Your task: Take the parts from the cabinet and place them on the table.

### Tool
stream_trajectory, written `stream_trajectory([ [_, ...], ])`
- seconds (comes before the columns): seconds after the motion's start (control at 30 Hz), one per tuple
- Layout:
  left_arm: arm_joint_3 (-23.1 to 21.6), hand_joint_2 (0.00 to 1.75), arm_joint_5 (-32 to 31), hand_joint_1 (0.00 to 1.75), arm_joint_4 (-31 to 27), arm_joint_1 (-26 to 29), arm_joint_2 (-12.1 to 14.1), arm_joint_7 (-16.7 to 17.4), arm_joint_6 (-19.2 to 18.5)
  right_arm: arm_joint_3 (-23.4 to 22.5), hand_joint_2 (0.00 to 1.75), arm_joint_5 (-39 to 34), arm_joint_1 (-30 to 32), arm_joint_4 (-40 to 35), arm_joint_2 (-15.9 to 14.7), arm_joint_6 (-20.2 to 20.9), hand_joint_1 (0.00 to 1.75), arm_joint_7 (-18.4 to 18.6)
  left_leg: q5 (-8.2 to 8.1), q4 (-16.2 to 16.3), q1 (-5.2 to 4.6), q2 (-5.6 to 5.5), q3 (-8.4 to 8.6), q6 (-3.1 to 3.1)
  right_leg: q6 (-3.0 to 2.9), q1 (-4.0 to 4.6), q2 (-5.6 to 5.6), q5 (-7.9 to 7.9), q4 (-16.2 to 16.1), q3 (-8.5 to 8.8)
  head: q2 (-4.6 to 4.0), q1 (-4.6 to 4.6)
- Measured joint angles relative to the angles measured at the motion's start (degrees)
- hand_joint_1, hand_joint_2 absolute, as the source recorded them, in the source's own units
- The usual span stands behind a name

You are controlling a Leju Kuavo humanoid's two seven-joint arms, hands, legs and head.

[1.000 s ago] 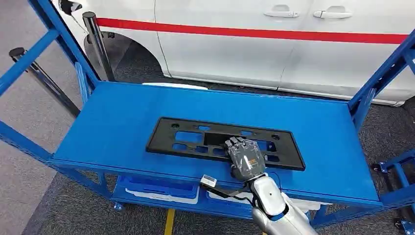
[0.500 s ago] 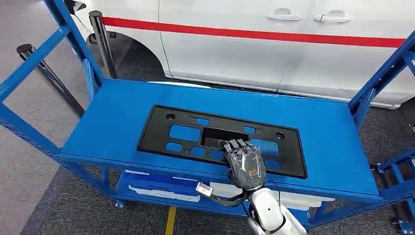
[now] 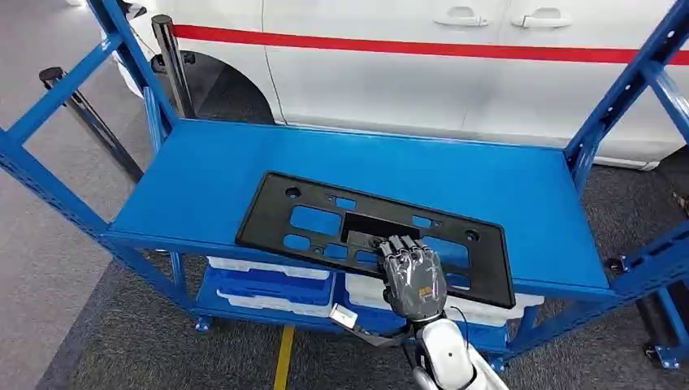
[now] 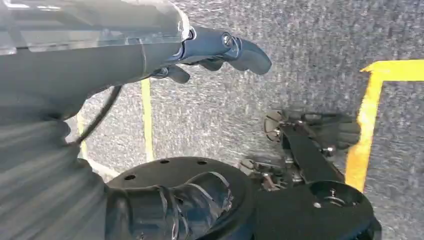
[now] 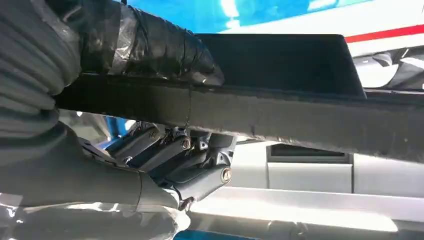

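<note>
A flat black panel (image 3: 382, 205) with several cutouts is held up over the top shelf (image 3: 203, 179) of the blue cabinet, its near right corner hanging over the front edge. My right hand (image 3: 414, 276) grips the panel's near edge, just right of its middle. In the right wrist view the taped thumb (image 5: 150, 45) lies on one face of the panel (image 5: 300, 115) and the dark fingers (image 5: 175, 155) curl against the other. My left hand (image 4: 210, 47) hangs over the grey floor, fingers loosely extended and holding nothing.
A white car (image 3: 455, 81) with a red stripe stands right behind the cabinet. Blue uprights (image 3: 617, 106) frame both ends of the shelf. White parts in blue trays (image 3: 268, 280) sit on the lower shelf. A black post (image 3: 171, 57) stands at the back left, and a yellow line (image 3: 284, 361) marks the floor.
The whole picture has shifted, so the camera moved. Over the shelf, the panel has been lifted and drawn toward the front edge in my right hand and now overhangs it.
</note>
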Motion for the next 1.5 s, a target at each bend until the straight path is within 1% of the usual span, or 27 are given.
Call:
stream_trajectory([
  [0.03,0.00,1.75,-0.29,0.00,0.00,0.03,0.00,0.17,0.22,0.00,1.75,0.09,0.15,0.00,0.22,-0.02,1.69,-0.04,-4.48,3.08,0.03,0.07,-1.28,-0.49,-0.61,-0.03,-0.03,0.81,0.00,-1.03,0.00,-0.16],
  [0.1,-0.02,1.75,-0.37,0.00,0.00,-0.05,0.00,0.70,0.24,0.00,1.75,0.24,0.63,0.00,0.42,-0.02,1.69,-0.07,-10.72,11.35,0.19,0.08,-3.19,-1.05,-0.64,0.05,-0.07,2.15,0.07,-2.61,0.00,-0.13],
  [0.13,-0.04,1.75,-0.44,0.00,0.00,-0.04,0.00,0.74,0.24,-0.02,1.75,0.24,0.93,0.02,0.42,-0.02,1.69,-0.13,-11.95,15.08,0.19,0.08,-3.70,-1.19,-0.62,0.10,-0.10,2.83,0.17,-3.63,0.00,-0.16],
  [0.17,-0.04,1.75,-0.46,0.00,0.00,-0.03,0.00,0.81,0.26,0.00,1.75,0.26,1.21,0.02,0.42,-0.02,1.69,-0.15,-11.24,16.70,0.19,0.08,-3.30,-1.25,-0.57,0.12,-0.16,3.45,0.29,-4.57,0.00,-0.16],
  [0.2,-0.04,1.75,-0.46,0.00,0.00,-0.06,0.00,0.89,0.26,0.00,1.75,0.26,1.42,0.02,0.42,-0.02,1.69,-0.15,-9.33,16.11,0.19,0.08,-1.86,-1.19,-0.54,0.15,-0.20,4.03,0.39,-5.43,-0.02,-0.16],
  [0.27,-0.07,1.75,-0.48,0.00,0.00,-0.06,0.00,1.03,0.31,-0.02,1.75,0.31,1.59,0.02,0.42,-0.04,1.69,-0.24,-5.42,8.70,0.16,0.08,4.39,-0.70,-0.33,0.22,-0.17,5.08,0.65,-6.94,0.00,-0.18],
  [0.33,-0.07,1.75,-0.53,0.00,0.00,-0.14,0.00,1.03,0.29,-0.02,1.75,0.31,1.62,0.00,0.50,-0.07,1.69,-0.26,-7.66,-2.02,-0.33,0.04,11.65,0.26,0.21,0.53,-0.09,6.02,0.82,-7.66,0.00,-0.16],
  [0.37,-0.09,1.75,-0.57,0.00,0.00,-0.20,0.00,1.00,0.20,-0.09,1.75,0.20,1.65,0.00,0.59,-0.07,1.69,-0.28,-8.10,-3.50,-0.33,0.02,12.16,0.34,0.55,0.42,-0.23,6.54,0.72,-7.71,0.00,-0.07],
  [0.47,-0.15,1.75,-0.92,0.00,0.00,-0.11,-0.15,0.72,0.00,-0.22,1.75,-0.98,1.76,-0.02,0.96,-0.07,1.69,-0.77,-6.37,-3.93,-0.46,0.08,11.10,1.43,1.72,0.35,-0.25,8.29,-0.12,-7.73,0.00,-0.05],
  [0.53,-0.15,1.75,-1.05,0.00,0.00,-0.42,-0.53,0.44,-0.33,-0.42,1.75,-2.74,1.83,-0.15,0.96,0.00,1.69,-1.70,-4.87,-4.27,-0.08,0.66,9.78,2.46,1.95,0.24,0.08,3.02,2.99,-8.94,0.00,0.02],
  [0.6,-0.13,1.75,-1.14,0.00,0.00,-0.37,-0.57,-0.15,-0.59,-0.57,1.75,-7.66,1.84,-0.28,0.96,0.35,1.69,-4.16,-3.55,-4.14,-0.15,0.78,8.22,2.74,2.29,0.09,0.10,-3.91,10.62,-10.76,0.00,0.06],
  [0.63,-0.13,1.75,-1.14,0.00,0.00,-0.36,-0.57,-0.42,-0.68,-0.57,1.75,-12.28,1.89,-0.46,0.96,1.14,1.69,-6.22,-2.71,-4.01,-0.20,0.82,7.11,2.69,2.55,-0.02,0.10,-5.81,14.96,-11.48,0.00,0.02],
  [0.7,-0.07,1.75,-1.12,0.00,0.00,-0.39,-0.70,-1.05,-0.83,-0.57,1.75,-25.36,1.89,-1.18,1.20,4.75,1.69,-11.68,-1.40,-3.41,-0.16,0.87,4.80,2.38,2.87,-0.31,0.10,-3.12,17.98,-10.43,0.00,0.02],
  [0.77,0.04,1.75,-1.01,0.00,0.00,-0.42,-0.85,-1.55,-0.83,-0.57,1.75,-37.40,1.89,-2.03,1.49,9.23,1.69,-16.40,-0.53,-2.50,0.02,0.88,2.76,1.95,2.99,-0.64,0.09,0.99,12.99,-5.68,0.00,0.02],
  [0.8,0.07,1.75,-1.03,0.00,0.00,-0.55,-0.85,-1.69,-0.83,-0.57,1.75,-42.05,1.87,-2.60,1.77,11.48,1.69,-18.28,-0.21,-1.74,0.01,0.86,1.96,1.62,3.05,-0.86,0.10,0.95,8.05,-1.80,0.00,0.02],
  [0.83,0.11,1.75,-1.05,0.00,-0.02,-0.59,-0.87,-1.90,-0.83,-0.57,1.75,-45.89,1.78,-3.22,2.12,13.36,1.69,-19.79,-0.02,-1.08,-0.33,0.77,1.13,1.27,3.02,-0.66,0.16,-1.56,2.83,1.72,0.00,0.06],
  [0.87,0.15,1.75,-1.12,0.00,-0.02,-0.59,-0.87,-1.97,-0.85,-0.57,1.75,-48.64,1.77,-3.78,2.45,14.69,1.69,-20.97,0.39,-0.67,-0.30,0.77,0.78,0.90,2.39,-0.46,0.35,-3.06,0.21,2.86,0.00,-0.07],
  [0.97,0.31,1.75,-1.14,0.00,-0.02,-0.52,-0.90,-2.10,-0.85,-0.57,1.75,-51.65,1.85,-4.46,2.84,16.22,1.69,-22.08,2.10,-1.15,-0.07,0.70,0.42,-0.30,0.78,-0.11,0.18,-1.86,0.45,1.46,0.00,0.04],
  [1.0,0.35,1.75,-1.14,0.00,0.00,-0.47,-0.87,-2.10,-0.85,-0.57,1.75,-52.33,1.77,-4.46,2.89,16.72,1.69,-22.32,1.31,-0.69,0.31,0.63,0.02,-0.60,-0.05,-0.43,-0.22,-1.02,0.30,0.78,0.00,0.02],
  [1.1,0.44,1.75,-1.42,0.00,0.00,-0.54,-0.90,-2.19,-0.87,-0.61,1.75,-57.51,1.93,-4.87,3.13,20.25,1.69,-24.26,-9.55,8.25,0.35,0.57,-2.51,-1.46,-1.04,-0.19,-0.28,1.22,0.35,-1.91,0.00,-0.07],
  [1.13,0.46,1.75,-1.60,0.00,0.00,-0.63,-0.90,-2.19,-0.87,-0.61,1.75,-60.14,2.04,-4.98,3.17,21.76,1.69,-25.39,-11.62,12.23,0.34,0.56,-3.09,-1.60,-1.01,-0.07,-0.28,1.96,0.42,-2.68,0.00,-0.07],
  [1.17,0.46,1.75,-1.73,0.00,0.00,-0.75,-0.90,-2.17,-0.89,-0.61,1.75,-62.06,2.24,-5.12,3.17,22.87,1.69,-26.36,-11.87,15.27,0.34,0.55,-3.22,-1.65,-0.98,0.03,-0.32,2.66,0.51,-3.71,0.00,-0.07],
  [1.23,0.48,1.75,-2.19,0.00,0.00,-0.86,-0.92,-2.12,-0.94,-0.68,1.75,-64.46,2.85,-5.49,3.17,23.82,1.69,-28.26,-7.86,15.15,0.33,0.55,-0.60,-1.50,-0.88,0.14,-0.47,3.94,0.85,-5.78,0.00,-0.07],
  [1.3,0.48,1.75,-2.36,0.00,0.00,-0.99,-0.92,-1.97,-0.94,-0.70,1.75,-64.98,3.19,-6.25,3.17,23.82,1.69,-29.55,-5.07,6.96,0.30,0.48,6.16,-0.94,-0.66,0.20,-0.42,5.03,1.27,-7.37,0.00,-0.09],
  [1.37,0.50,1.75,-2.69,0.00,0.00,-0.86,-0.92,-1.88,-0.94,-0.77,1.75,-65.09,3.39,-7.17,3.28,23.54,1.69,-30.27,-8.05,-2.84,-0.20,0.33,12.52,-0.09,-0.11,0.37,-0.34,5.91,1.52,-7.92,0.00,-0.07],
  [1.47,0.50,1.75,-2.75,0.00,0.00,-0.91,-1.01,-1.68,-0.83,-0.83,1.75,-64.63,3.70,-7.91,3.43,22.62,1.69,-31.01,-7.25,-3.41,-0.59,0.30,11.76,0.62,1.01,0.05,-0.57,7.94,0.52,-7.88,0.00,-0.02],
  [1.5,0.48,1.75,-2.80,0.00,0.00,-0.85,-1.27,-1.53,-0.81,-0.85,1.75,-64.41,3.91,-8.09,3.43,22.36,1.69,-31.08,-6.00,-4.45,0.24,0.48,11.61,1.27,1.46,0.25,-0.45,7.97,0.61,-8.27,0.00,0.09],
])
